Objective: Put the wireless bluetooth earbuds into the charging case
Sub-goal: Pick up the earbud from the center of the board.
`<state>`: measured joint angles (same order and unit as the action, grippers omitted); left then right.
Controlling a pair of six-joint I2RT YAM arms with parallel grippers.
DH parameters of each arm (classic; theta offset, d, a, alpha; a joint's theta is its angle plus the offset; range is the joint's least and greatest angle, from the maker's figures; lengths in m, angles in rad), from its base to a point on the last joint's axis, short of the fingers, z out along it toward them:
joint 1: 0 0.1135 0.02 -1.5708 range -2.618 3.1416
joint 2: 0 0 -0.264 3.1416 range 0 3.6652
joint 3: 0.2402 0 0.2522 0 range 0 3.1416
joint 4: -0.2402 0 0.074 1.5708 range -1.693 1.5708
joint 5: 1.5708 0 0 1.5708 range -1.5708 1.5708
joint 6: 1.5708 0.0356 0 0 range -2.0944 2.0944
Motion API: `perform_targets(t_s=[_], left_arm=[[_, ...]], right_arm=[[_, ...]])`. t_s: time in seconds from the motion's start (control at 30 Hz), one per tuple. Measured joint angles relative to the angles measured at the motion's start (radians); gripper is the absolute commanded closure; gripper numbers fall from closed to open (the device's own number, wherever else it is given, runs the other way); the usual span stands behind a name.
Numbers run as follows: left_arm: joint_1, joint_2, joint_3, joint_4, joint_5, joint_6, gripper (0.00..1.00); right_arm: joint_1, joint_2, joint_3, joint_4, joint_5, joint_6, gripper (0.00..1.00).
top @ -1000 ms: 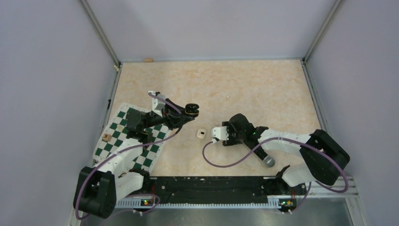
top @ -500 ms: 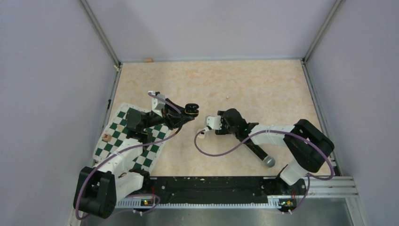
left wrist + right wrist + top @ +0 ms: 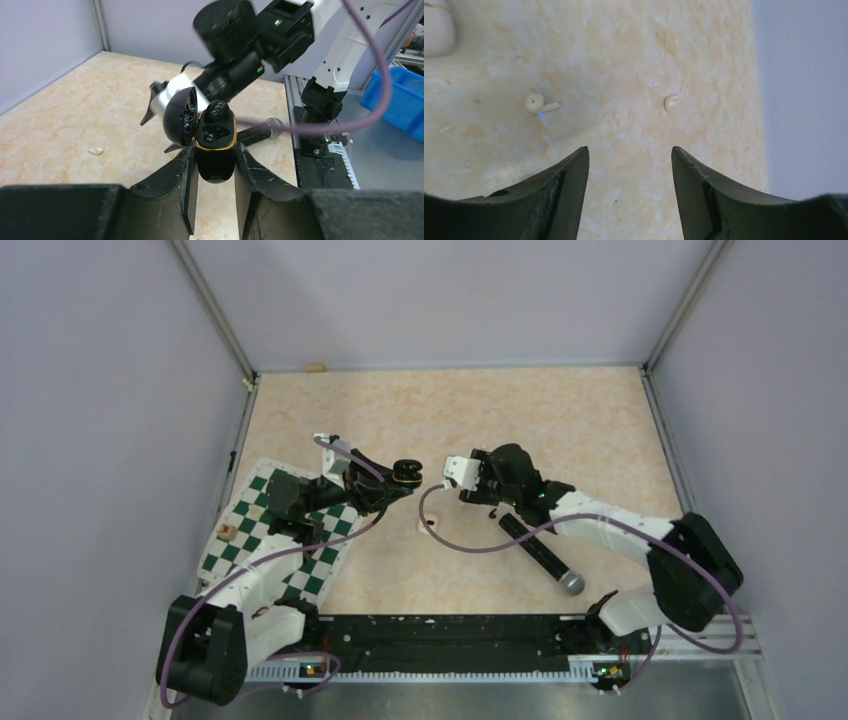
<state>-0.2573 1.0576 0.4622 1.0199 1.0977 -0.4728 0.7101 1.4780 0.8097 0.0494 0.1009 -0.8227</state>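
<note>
Left jaws clamped on open black charging case (image 3: 215, 162); right jaws parted, empty, two whitish earbuds (image 3: 535, 103) lying on counter (image 3: 624, 60) ahead.

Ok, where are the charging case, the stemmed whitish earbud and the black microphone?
charging case (image 3: 215, 162), left wrist view, black body below the gold rim.
stemmed whitish earbud (image 3: 535, 102), right wrist view, its round head.
microphone (image 3: 537, 552), top external view, middle of its black handle.

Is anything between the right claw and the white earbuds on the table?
Nothing visible does. Only table shows between the open right claw and the stemmed earbud or the small earbud.
</note>
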Motion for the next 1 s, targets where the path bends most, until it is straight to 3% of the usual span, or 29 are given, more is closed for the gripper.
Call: perform_targets(t_s=[0.27, 0.4, 0.63, 1.0], left_arm=[[0.001, 0.0, 0.0, -0.001, -0.003, 0.0, 1.0], [0.001, -0.002, 0.0, -0.001, -0.006, 0.0, 1.0], [0.002, -0.002, 0.0, -0.002, -0.007, 0.0, 1.0], [0.003, -0.002, 0.0, -0.003, -0.01, 0.001, 1.0]], right_arm=[[0.0, -0.241, -0.111, -0.034, -0.2, -0.025, 0.47], [0.0, -0.202, -0.18, -0.066, -0.22, -0.041, 0.51], [0.008, -0.097, -0.134, -0.146, -0.215, -0.028, 0.52], [0.072, 0.021, -0.087, -0.179, -0.079, -0.021, 0.56]])
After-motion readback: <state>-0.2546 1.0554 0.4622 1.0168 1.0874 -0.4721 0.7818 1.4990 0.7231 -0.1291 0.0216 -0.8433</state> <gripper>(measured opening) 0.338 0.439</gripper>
